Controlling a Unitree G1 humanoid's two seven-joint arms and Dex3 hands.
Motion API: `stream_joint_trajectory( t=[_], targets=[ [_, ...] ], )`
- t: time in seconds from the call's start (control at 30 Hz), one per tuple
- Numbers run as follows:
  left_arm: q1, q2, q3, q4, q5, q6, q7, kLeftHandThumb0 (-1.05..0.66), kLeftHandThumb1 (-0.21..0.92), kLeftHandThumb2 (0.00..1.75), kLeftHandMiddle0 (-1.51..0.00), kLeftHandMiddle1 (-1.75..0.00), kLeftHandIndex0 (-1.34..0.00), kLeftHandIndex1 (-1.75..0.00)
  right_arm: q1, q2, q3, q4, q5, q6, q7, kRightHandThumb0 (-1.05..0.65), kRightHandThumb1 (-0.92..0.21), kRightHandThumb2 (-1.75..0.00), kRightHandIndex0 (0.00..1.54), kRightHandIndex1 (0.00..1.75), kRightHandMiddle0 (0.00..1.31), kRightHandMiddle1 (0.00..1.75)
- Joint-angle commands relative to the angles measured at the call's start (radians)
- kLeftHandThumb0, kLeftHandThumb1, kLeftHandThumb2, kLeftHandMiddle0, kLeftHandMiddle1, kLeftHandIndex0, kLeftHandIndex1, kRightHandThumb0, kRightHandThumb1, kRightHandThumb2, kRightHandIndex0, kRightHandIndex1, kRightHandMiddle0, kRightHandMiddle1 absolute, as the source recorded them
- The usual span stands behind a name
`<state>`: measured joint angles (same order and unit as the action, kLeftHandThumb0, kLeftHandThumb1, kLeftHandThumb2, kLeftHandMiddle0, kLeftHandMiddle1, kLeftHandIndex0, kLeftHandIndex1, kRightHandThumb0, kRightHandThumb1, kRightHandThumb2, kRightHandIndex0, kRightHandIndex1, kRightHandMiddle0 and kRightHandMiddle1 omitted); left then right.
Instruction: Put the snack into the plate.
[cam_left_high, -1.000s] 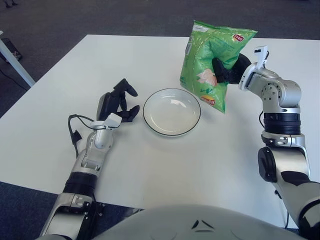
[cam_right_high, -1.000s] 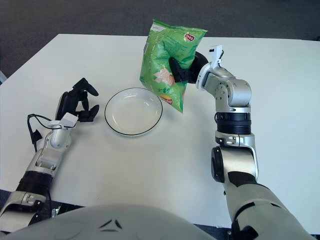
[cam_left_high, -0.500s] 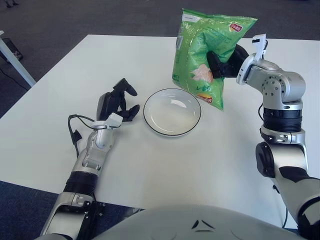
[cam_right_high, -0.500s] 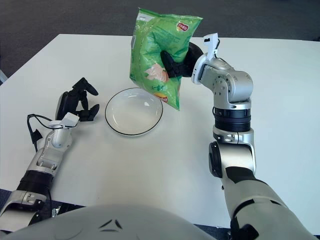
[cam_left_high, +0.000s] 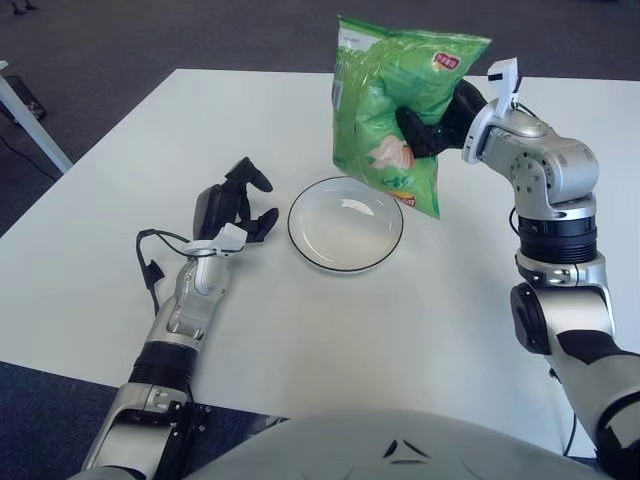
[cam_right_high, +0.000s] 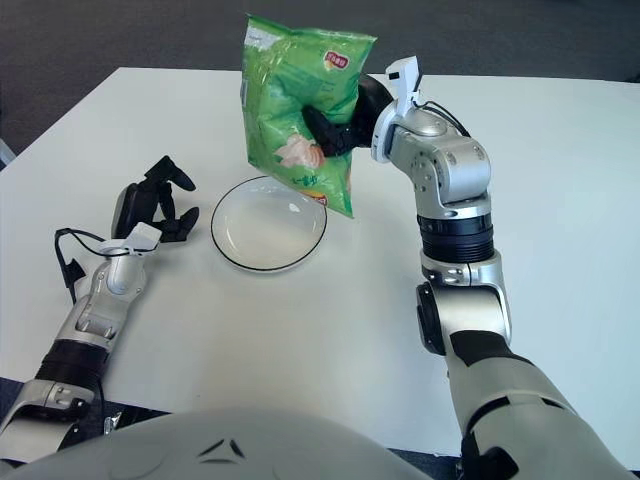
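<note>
A green bag of chips (cam_left_high: 395, 105) hangs upright in the air, held by my right hand (cam_left_high: 428, 125), whose fingers are shut on its middle. The bag's lower edge is above the far right rim of the plate (cam_left_high: 345, 223), a shallow white dish with a dark rim on the white table. The plate holds nothing. My left hand (cam_left_high: 238, 205) rests on the table just left of the plate, fingers loosely curled and empty.
The white table (cam_left_high: 330, 330) extends around the plate, with its near edge in front of me and its left edge by the dark floor. A white table leg (cam_left_high: 28, 125) stands at the far left.
My right hand has carried the chip bag up and to the left, from beside the plate's right side to above its far right rim. The left hand has not moved.
</note>
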<state>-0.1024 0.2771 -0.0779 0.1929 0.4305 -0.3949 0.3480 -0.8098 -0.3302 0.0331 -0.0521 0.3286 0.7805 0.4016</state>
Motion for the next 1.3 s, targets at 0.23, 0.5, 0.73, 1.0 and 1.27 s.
stream_joint_trajectory(
  t=[0.23, 0.5, 0.73, 1.0, 1.27],
  targets=[
    [0.117, -0.093, -0.045, 0.088, -0.007, 0.024, 0.031, -0.45, 0.39, 1.22, -1.18, -1.75, -0.55, -1.75, 0.018, -0.059, 0.148, 0.079, -0.282, -0.599, 0.05, 0.0, -0.04, -1.62, 0.84, 1.7, 0.58, 1.75],
    [0.114, -0.099, -0.049, 0.087, 0.006, 0.032, 0.048, -0.46, 0.39, 1.22, -1.18, -1.75, -0.55, -1.75, 0.033, -0.046, 0.197, 0.201, -0.421, -0.952, -0.016, 0.0, 0.04, -1.72, 0.87, 1.74, 0.66, 1.75],
    [0.11, -0.107, -0.053, 0.087, 0.012, 0.041, 0.06, -0.46, 0.39, 1.23, -1.18, -1.75, -0.55, -1.75, 0.023, -0.068, 0.238, 0.281, -0.53, -1.209, -0.056, -0.43, -0.25, -1.39, 1.25, 1.75, 0.63, 1.75],
    [0.11, -0.113, -0.061, 0.081, 0.023, 0.05, 0.08, -0.46, 0.38, 1.23, -1.19, -1.75, -0.56, -1.75, -0.002, -0.058, 0.261, 0.406, -0.6, -1.38, -0.092, -0.48, -0.29, -1.34, 1.3, 1.75, 0.63, 1.75],
    [0.109, -0.12, -0.079, 0.064, 0.03, 0.083, 0.106, -0.46, 0.38, 1.24, -1.18, -1.75, -0.56, -1.75, -0.029, -0.045, 0.298, 0.554, -0.707, -1.569, -0.142, -0.48, -0.32, -1.31, 1.3, 1.75, 0.61, 1.75]
  ],
)
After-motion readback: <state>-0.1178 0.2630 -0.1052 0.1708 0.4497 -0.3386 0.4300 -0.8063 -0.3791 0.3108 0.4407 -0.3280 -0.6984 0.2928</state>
